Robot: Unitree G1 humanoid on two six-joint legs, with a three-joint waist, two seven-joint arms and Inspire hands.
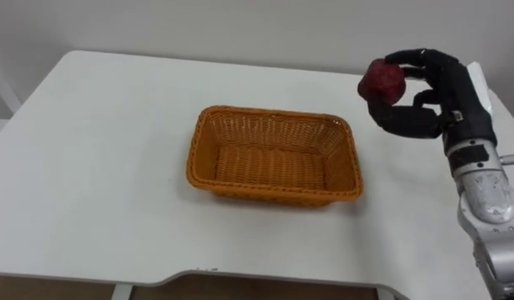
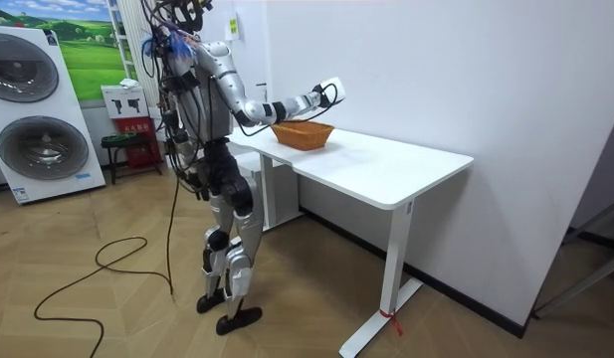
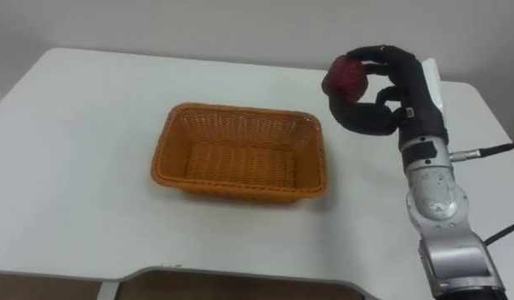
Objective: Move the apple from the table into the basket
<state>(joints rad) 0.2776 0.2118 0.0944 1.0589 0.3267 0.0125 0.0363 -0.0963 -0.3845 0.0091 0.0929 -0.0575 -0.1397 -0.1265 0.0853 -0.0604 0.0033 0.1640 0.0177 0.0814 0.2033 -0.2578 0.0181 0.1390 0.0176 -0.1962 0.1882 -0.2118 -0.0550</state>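
apple [image 1: 381,81]: dark red; held in the air above the desk [image 1: 90,167]; right of the basket [image 1: 265,111], out past its far right corner; not over the opening

right hand [image 1: 423,112]: closed on the apple; fingers curl over the top, thumb comes up from below; looks like a fingertip hold, apple not seated in the palm

basket: orange wicker, empty; sits mid-desk, long side toward the robot; low walls

stance: in the room view the robot stands at the desk's end, right arm stretched out over it well above basket level

step (judged): carry phase; apple is off the desk, not yet above the basket; remaining work is a leftward move, a lowering, a release

risk, slip: a fingertip hold on a round smooth fruit; a quick sideways swing could roll it out of the fingers

risk, early release: letting go before the apple is past the right wall puts it on the rim or the desk; the desk's right edge is near, so it could roll off

risk, collision: coming in too low, the hand catches the right wall; a light basket would slide or tip

risk, drop height: releasing high over low walls; apple may bounce out
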